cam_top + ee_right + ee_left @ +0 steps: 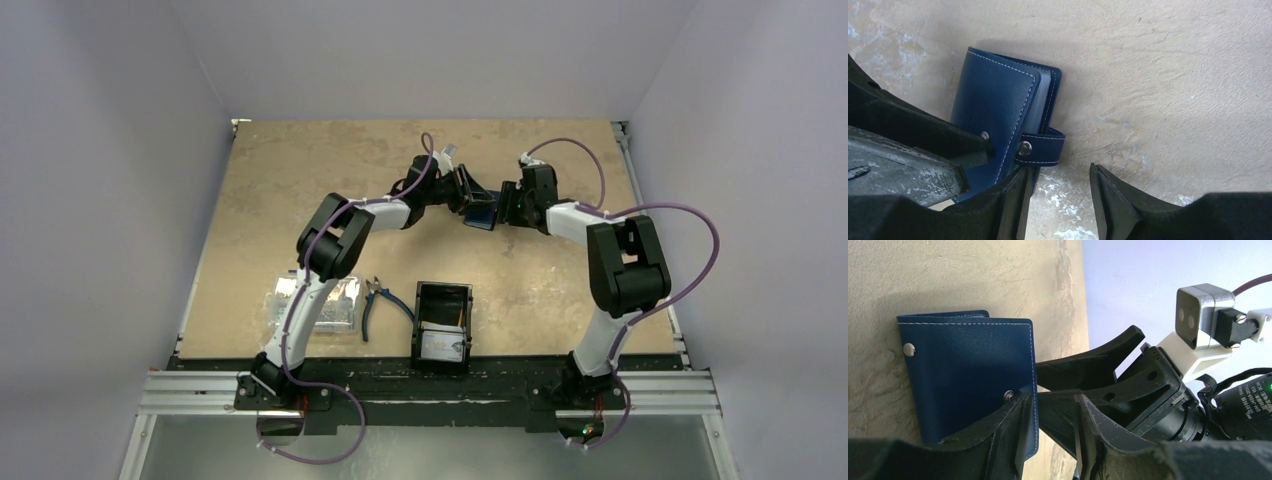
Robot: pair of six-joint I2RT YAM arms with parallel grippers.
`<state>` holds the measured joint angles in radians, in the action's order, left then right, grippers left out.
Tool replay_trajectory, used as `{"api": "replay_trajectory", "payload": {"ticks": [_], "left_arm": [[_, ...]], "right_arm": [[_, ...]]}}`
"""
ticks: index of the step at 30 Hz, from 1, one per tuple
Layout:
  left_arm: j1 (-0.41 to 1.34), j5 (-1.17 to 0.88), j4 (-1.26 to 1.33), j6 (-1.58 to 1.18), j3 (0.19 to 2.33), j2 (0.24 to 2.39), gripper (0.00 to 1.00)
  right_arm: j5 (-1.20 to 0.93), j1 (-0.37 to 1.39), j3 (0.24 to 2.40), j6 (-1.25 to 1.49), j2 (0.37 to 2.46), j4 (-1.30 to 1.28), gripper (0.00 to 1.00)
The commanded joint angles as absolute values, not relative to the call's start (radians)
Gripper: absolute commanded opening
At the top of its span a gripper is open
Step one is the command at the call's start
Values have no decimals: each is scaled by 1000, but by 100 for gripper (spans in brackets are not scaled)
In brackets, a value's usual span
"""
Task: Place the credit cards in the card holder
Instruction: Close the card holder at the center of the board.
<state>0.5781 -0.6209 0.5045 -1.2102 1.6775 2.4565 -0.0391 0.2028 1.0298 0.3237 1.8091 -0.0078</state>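
Card holder (998, 110) lies folded on the table (1173, 75), just outside the parted, empty jaws of the right gripper (1059, 169) and against one finger of the likewise parted left gripper (1052, 397), so either finger could shove it away unopened.

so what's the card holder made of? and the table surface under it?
The card holder looks like navy leather or faux leather, can't tell which: fine grain, matte sheen, pale stitching along the edges, shiny metal-looking snap studs. The table is beige, matte, mottled and scuffed, like stone or a printed board; actual material unclear.
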Motion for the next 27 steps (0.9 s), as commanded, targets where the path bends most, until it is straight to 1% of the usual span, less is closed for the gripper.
{"api": "replay_trajectory", "payload": {"ticks": [1, 7, 10, 14, 19, 27], "left_arm": [[578, -630, 518, -1203, 1714, 2459, 39], [578, -630, 518, -1198, 1703, 2456, 38], [578, -629, 522, -1197, 1691, 2451, 38], [578, -629, 523, -1195, 1691, 2450, 38], [577, -629, 520, -1192, 1694, 2454, 37], [578, -629, 521, -1196, 1698, 2460, 36]], "right_arm": [[-2, 204, 1080, 350, 1816, 32, 53], [69, 202, 1083, 477, 1818, 48, 52], [57, 196, 1079, 517, 1818, 46, 51], [7, 171, 1037, 573, 1804, 77, 46], [-51, 131, 947, 612, 1760, 189, 37], [-129, 95, 962, 597, 1788, 218, 38]]}}
